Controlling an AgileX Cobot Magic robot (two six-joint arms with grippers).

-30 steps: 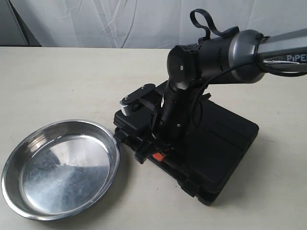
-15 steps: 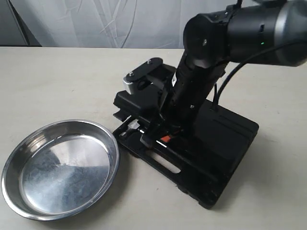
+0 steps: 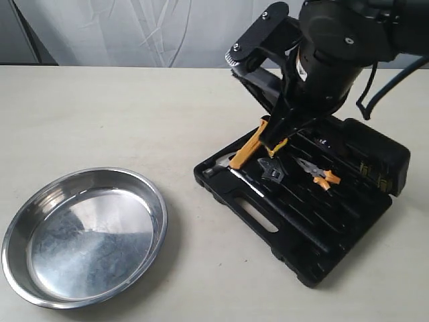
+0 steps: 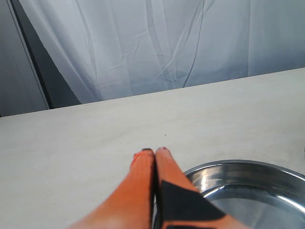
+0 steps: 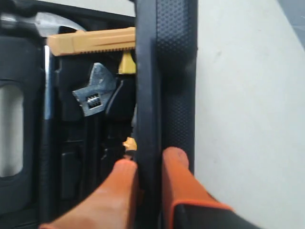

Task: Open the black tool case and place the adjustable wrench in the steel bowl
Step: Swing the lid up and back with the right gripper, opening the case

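The black tool case lies open on the table, its tray showing. In the tray the adjustable wrench, silver head and black handle, lies beside the hammer. My right gripper is shut on the rim of the case lid, holding it raised; the arm hides most of the lid in the exterior view. In the right wrist view the gripper pinches that rim, with the wrench just beyond. The steel bowl sits empty at the left. My left gripper is shut on nothing, on the near side of the bowl.
A black-handled hammer and orange-handled pliers also lie in the tray. The case's handle slot faces the bowl. A white curtain hangs behind the beige table.
The right gripper has swung the lid up and to the right. The case went from nearly closed to open, and the hammer, wrench and pliers came into sight.
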